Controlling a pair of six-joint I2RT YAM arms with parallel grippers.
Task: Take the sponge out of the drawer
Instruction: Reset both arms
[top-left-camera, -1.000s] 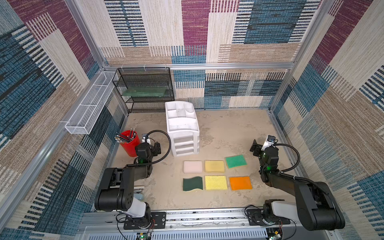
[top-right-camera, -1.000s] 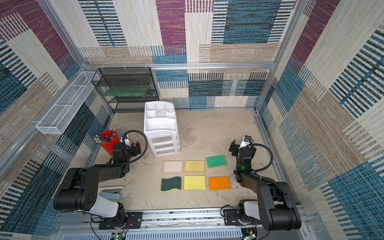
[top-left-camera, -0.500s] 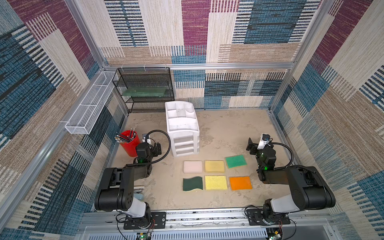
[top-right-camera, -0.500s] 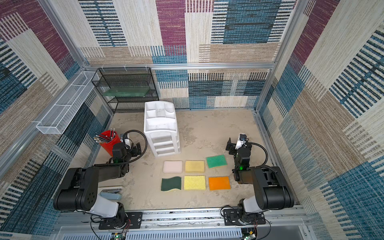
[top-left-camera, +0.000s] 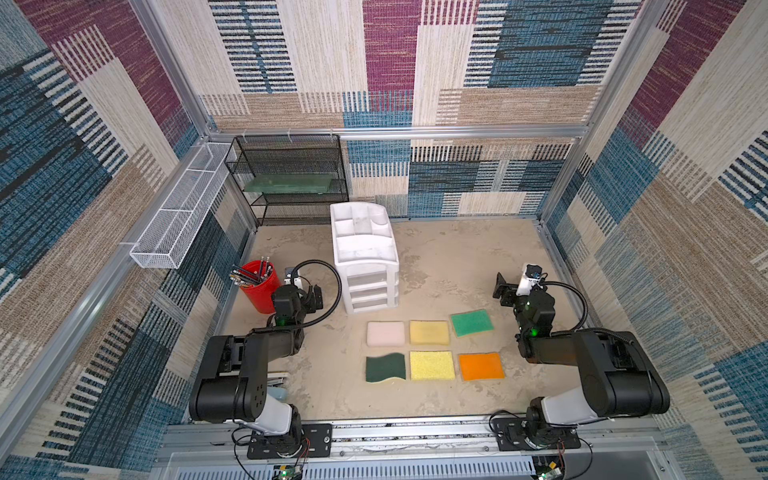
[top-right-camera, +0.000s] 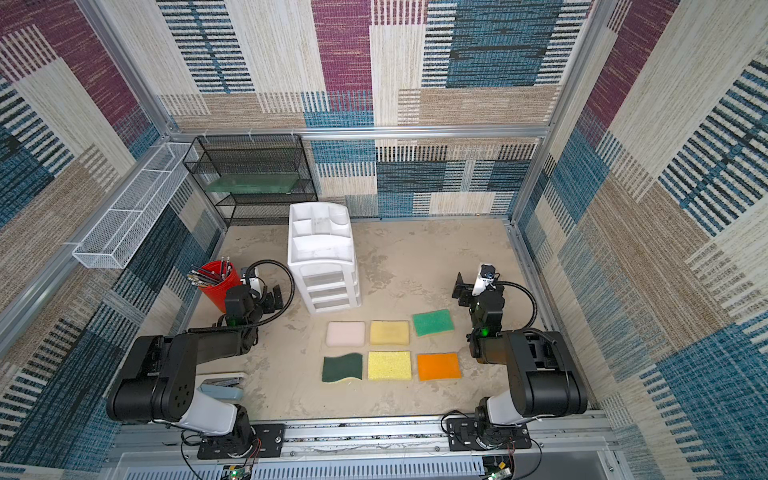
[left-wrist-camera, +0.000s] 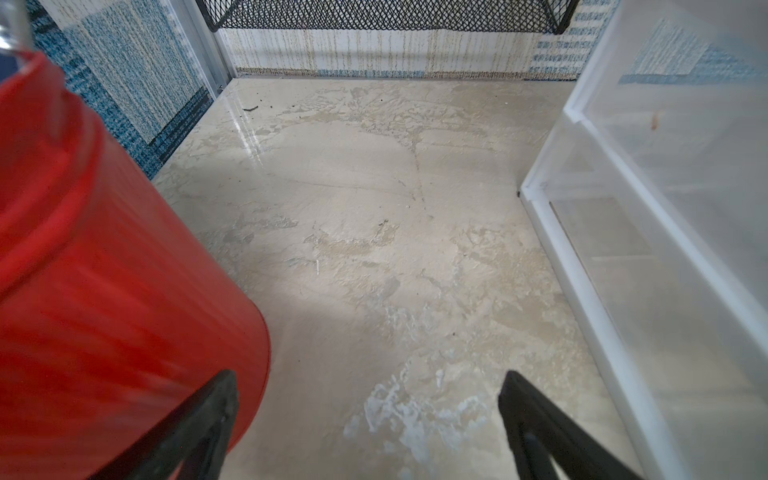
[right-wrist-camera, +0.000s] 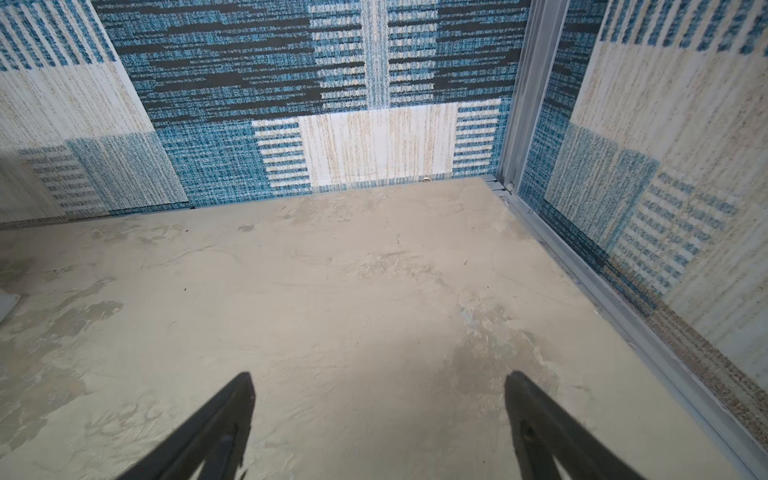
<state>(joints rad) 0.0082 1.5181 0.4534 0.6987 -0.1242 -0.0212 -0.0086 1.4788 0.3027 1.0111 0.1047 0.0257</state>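
The white drawer (top-left-camera: 365, 266) chest stands at the table's middle back, also in the other top view (top-right-camera: 322, 257), with its three clear-fronted drawers pushed in. Several sponges lie in two rows in front of it: pink (top-left-camera: 385, 333), tan (top-left-camera: 429, 332), green (top-left-camera: 471, 323), dark green (top-left-camera: 385, 368), yellow (top-left-camera: 432, 365), orange (top-left-camera: 481, 366). My left gripper (top-left-camera: 309, 297) is open and empty, low between a red cup and the chest's side (left-wrist-camera: 665, 208); its jaws (left-wrist-camera: 368, 376) frame bare table. My right gripper (top-left-camera: 503, 289) is open and empty, right of the green sponge, over bare table (right-wrist-camera: 378, 376).
A red cup (top-left-camera: 259, 291) of pens stands just left of the left gripper. A black mesh rack (top-left-camera: 291, 178) sits in the back left corner and a white wire basket (top-left-camera: 178, 216) hangs on the left wall. A pale blue object (top-right-camera: 220, 390) lies by the left arm's base.
My right gripper has shifted slightly left, still open. The left arm has not moved.
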